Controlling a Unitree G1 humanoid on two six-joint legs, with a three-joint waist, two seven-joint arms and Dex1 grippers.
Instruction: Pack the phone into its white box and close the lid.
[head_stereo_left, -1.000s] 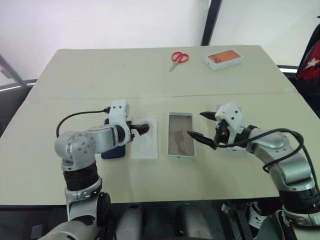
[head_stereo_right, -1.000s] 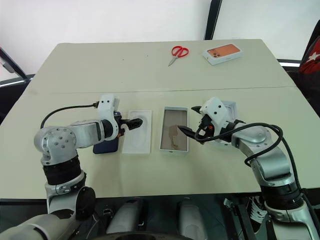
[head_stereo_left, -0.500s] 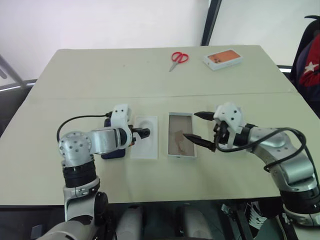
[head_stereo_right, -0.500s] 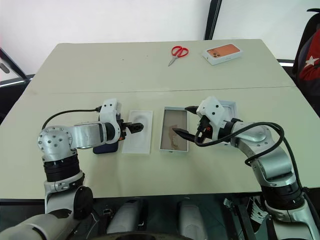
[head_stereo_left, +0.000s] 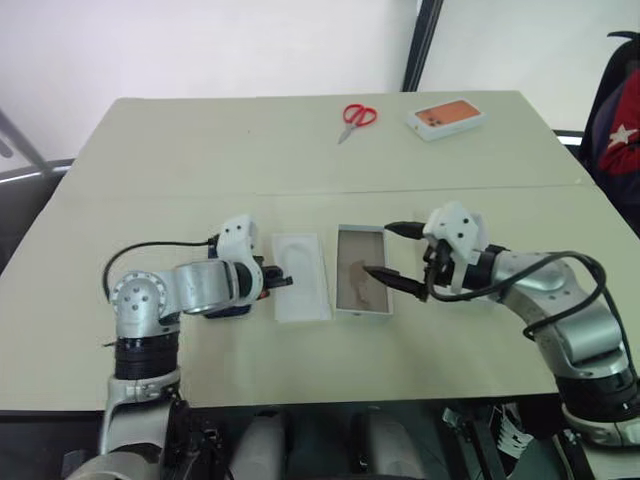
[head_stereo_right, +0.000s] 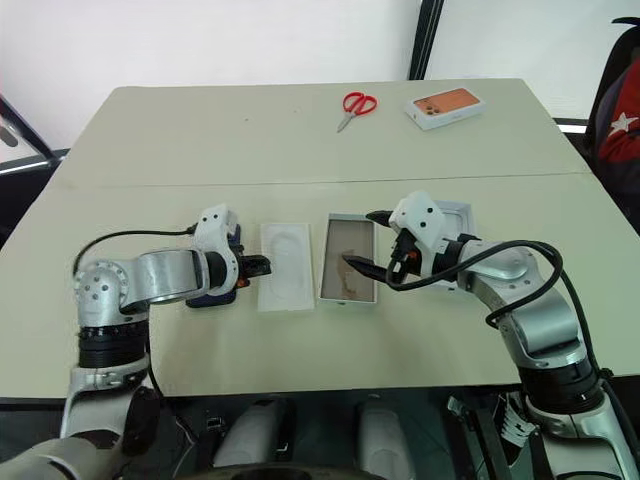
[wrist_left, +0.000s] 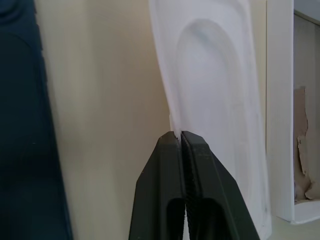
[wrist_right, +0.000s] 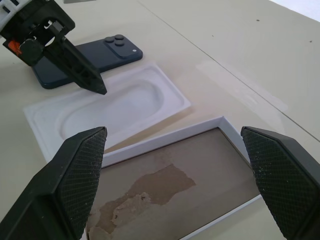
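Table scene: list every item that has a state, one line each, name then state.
phone: lying camera side up on the table, unpacked.
white box: open, nothing inside.
insert tray: on the table, edge pinched by the left gripper.
right gripper: open over the white box.
scissors: lying closed.
orange-picture box: closed.

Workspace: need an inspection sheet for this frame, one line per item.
Surface: beige table, seam across the middle.
Job's things: phone flat beside the insert tray; white box open, nothing in it; lid partly hidden behind the right arm.
Clutter: red scissors, box with orange picture at the far edge.
Grippers: left gripper shut on the tray's edge; right gripper open over the white box.
Cables: black cable on each arm.
Surroundings: white wall, dark post.
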